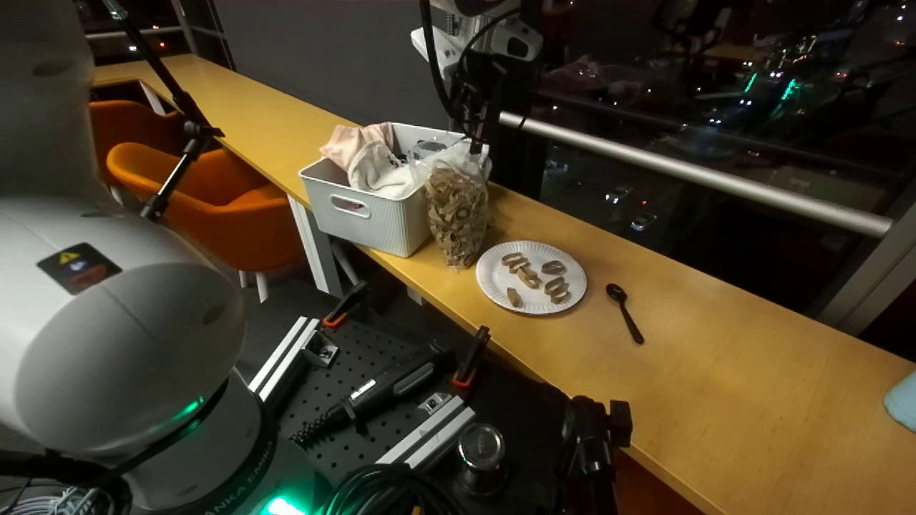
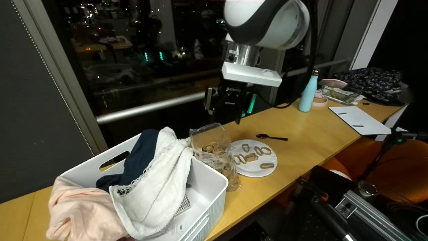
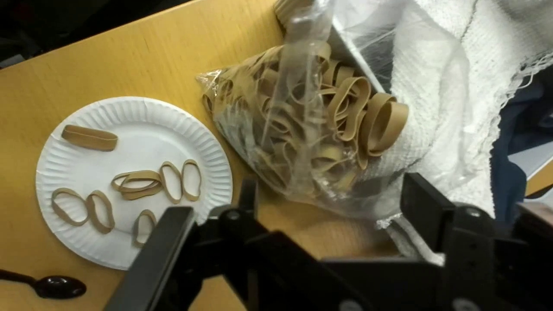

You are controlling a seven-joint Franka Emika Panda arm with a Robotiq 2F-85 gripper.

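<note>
My gripper is open with nothing between its fingers. It hangs above the open top of a clear plastic bag full of tan rubber bands; the bag also shows in both exterior views. The gripper also shows in an exterior view, apart from the bag. The bag stands upright against a white basket. Beside it lies a white paper plate with several loose rubber bands on it. A black spoon lies past the plate.
The basket holds a white towel, a pink cloth and a dark blue cloth. A light blue bottle and a white board are further along the table. A window rail runs behind.
</note>
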